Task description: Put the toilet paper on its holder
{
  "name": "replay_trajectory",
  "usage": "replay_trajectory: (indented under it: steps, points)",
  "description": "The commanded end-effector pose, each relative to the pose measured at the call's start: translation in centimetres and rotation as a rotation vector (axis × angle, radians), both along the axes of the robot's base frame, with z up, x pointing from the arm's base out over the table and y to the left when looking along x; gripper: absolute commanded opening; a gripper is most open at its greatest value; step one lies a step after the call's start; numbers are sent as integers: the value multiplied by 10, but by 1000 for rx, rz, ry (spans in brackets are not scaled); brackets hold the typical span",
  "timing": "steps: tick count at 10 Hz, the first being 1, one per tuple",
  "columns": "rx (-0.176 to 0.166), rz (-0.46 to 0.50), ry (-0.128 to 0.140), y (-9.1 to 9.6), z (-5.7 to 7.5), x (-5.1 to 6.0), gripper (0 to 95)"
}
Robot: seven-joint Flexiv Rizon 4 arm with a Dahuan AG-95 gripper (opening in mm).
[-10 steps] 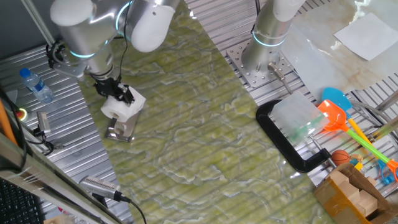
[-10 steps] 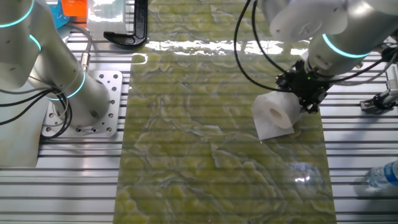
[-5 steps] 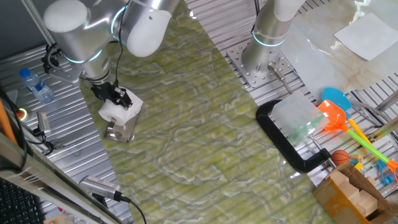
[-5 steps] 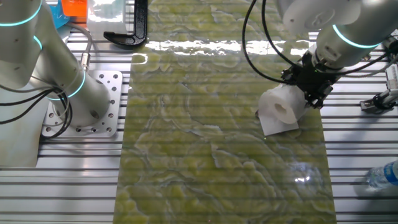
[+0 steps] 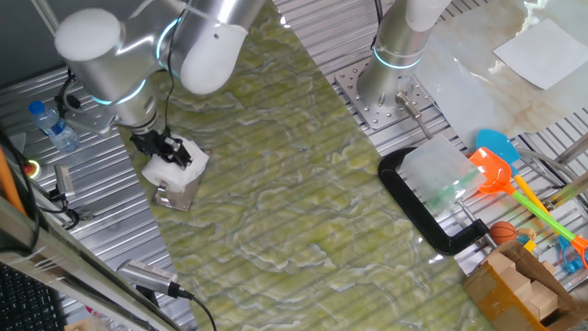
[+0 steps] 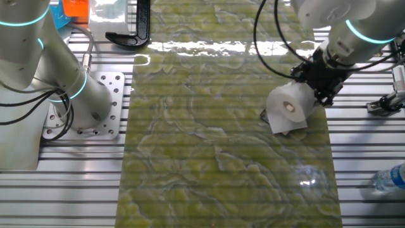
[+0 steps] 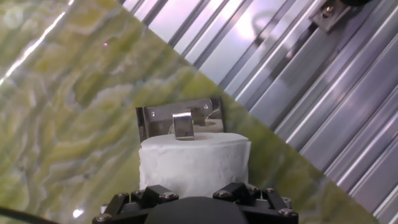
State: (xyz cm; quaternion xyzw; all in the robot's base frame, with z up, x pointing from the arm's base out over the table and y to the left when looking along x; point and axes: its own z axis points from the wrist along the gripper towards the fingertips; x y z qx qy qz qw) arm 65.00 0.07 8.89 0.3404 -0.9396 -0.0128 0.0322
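The white toilet paper is held in my gripper, which is shut on it from behind. In the other fixed view the roll shows its brown core hole facing the camera, and the gripper grips its far side. Just under the roll lies the holder, a shiny metal plate near the mat's edge. The hand view looks over the roll at the holder, whose upright metal tab stands just beyond the roll. A gripper fingertip shows on top of the paper.
A water bottle lies on the slatted metal table beside the arm. A second robot's base stands at the back. A black C-shaped clamp and colourful toys sit on the right. A silver camera is near the front edge.
The gripper has carried the roll a short way toward the mat's edge, closer over the holder. The holder has not moved.
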Motion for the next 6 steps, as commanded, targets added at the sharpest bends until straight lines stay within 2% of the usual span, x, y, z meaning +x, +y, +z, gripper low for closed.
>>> replay_trajectory:
  steps: [1,6]
  points:
    - [-2,-5,0,3,1,1,0]
    - [-5,-12,0,9,3,6,0]
